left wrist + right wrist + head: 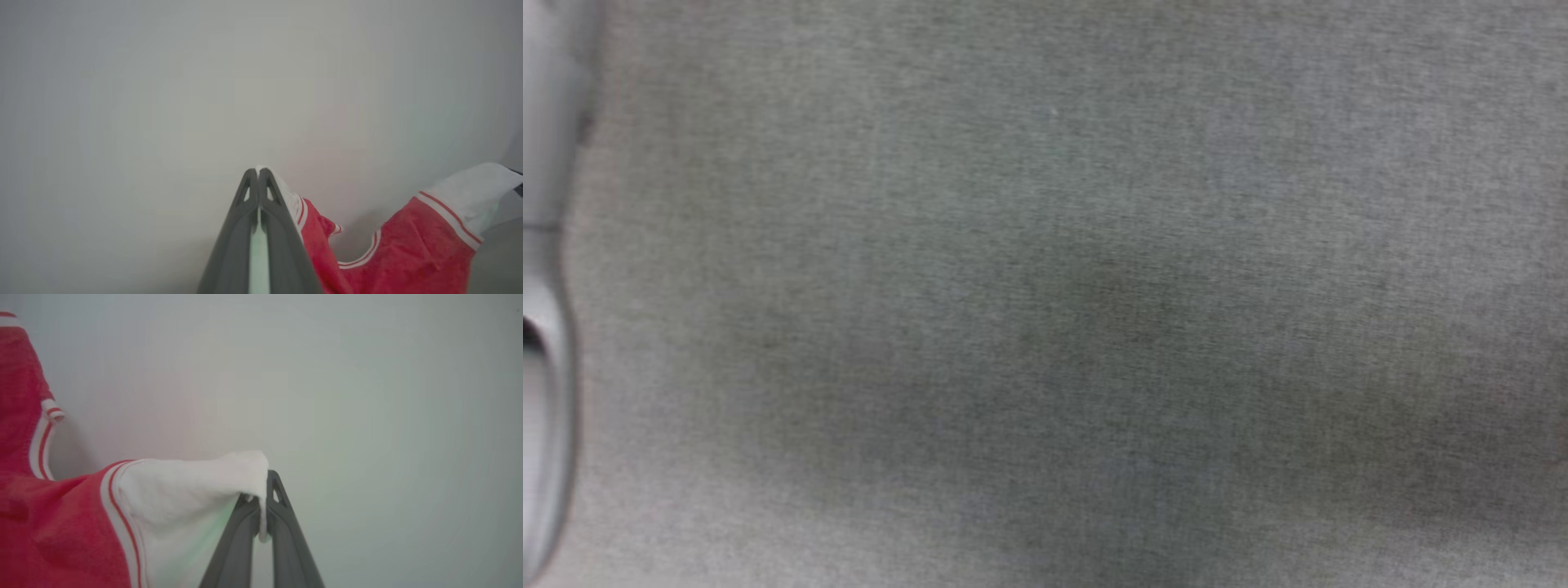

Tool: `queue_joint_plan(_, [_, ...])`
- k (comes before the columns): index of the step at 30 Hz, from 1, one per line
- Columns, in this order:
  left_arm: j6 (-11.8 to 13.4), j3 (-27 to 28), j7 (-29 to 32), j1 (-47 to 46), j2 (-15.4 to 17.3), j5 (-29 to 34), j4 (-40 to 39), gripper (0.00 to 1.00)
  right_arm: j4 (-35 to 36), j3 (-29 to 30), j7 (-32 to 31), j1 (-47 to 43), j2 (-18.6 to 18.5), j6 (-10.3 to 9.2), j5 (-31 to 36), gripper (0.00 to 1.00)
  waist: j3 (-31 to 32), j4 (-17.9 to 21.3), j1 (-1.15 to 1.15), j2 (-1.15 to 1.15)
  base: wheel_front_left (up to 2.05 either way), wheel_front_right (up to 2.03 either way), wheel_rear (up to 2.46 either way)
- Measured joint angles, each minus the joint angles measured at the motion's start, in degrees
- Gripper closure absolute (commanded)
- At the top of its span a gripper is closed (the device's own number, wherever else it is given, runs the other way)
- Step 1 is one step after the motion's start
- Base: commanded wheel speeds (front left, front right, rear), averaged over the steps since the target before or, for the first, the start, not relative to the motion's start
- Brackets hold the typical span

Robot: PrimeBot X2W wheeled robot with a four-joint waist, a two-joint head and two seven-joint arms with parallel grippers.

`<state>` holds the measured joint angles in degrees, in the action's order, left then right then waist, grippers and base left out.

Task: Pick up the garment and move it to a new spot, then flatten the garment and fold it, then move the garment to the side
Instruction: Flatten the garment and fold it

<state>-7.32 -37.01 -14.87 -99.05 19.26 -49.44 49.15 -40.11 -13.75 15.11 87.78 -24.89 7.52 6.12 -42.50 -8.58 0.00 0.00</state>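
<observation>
Pinching one white sleeve in my left gripper (258, 173) and the other in my right gripper (262, 492), I hold the garment (408, 245) spanning left to right between them, presumably so it spreads flat.

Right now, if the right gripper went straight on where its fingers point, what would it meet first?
Probably the pale grey surface ahead; nothing else shows beyond the right gripper, shut on the garment. Depth is unclear.

Your left gripper (258, 170) and right gripper (266, 489) each have both dark fingers pinched tight on a white sleeve of the jersey (408, 245), and a pale forearm (546, 245) lies along the head view's left edge.
</observation>
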Motion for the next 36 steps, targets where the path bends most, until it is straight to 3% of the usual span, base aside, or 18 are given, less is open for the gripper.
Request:
queue_joint_plan(5, [0.0,-7.4,6.0,6.8,1.5,-6.0,-5.8,1.0,1.8,-7.1,0.0,-6.5,-4.3,0.0,-6.5,1.0,2.4,-1.2,0.0,0.0,0.0,0.0,0.0])
queue_joint_plan(9, [0.0,-12.5,9.6,14.5,6.6,-11.8,-13.1,1.0,6.8,-11.2,0.0,-14.8,-10.0,0.0,-13.4,1.0,6.0,-2.0,0.0,0.0,0.0,0.0,0.0])
queue_joint_plan(16, [0.0,-18.7,11.3,28.6,16.7,-17.7,-24.1,1.0,17.5,-10.4,0.0,-35.3,-16.0,0.0,-19.8,1.0,13.7,-2.3,0.0,0.0,0.0,0.0,0.0])
queue_joint_plan(22, [0.3,-21.8,8.8,42.4,25.0,-19.4,-30.9,1.0,22.8,-6.3,0.0,-53.3,-16.6,0.0,-20.1,1.0,20.2,-1.4,0.0,0.0,0.0,0.0,0.0])
queue_joint_plan(26, [2.2,-23.8,5.5,51.6,28.9,-19.7,-36.2,1.0,25.4,-5.7,0.0,-63.3,-17.1,0.0,-19.4,1.0,24.1,-0.4,0.0,0.0,0.0,0.0,0.0])
queue_joint_plan(36, [10.6,-25.7,0.9,70.8,36.0,-23.5,-46.9,1.0,29.3,-1.2,0.0,-81.8,-17.9,0.0,-18.1,1.0,31.4,2.5,0.0,0.0,0.0,0.0,0.0])
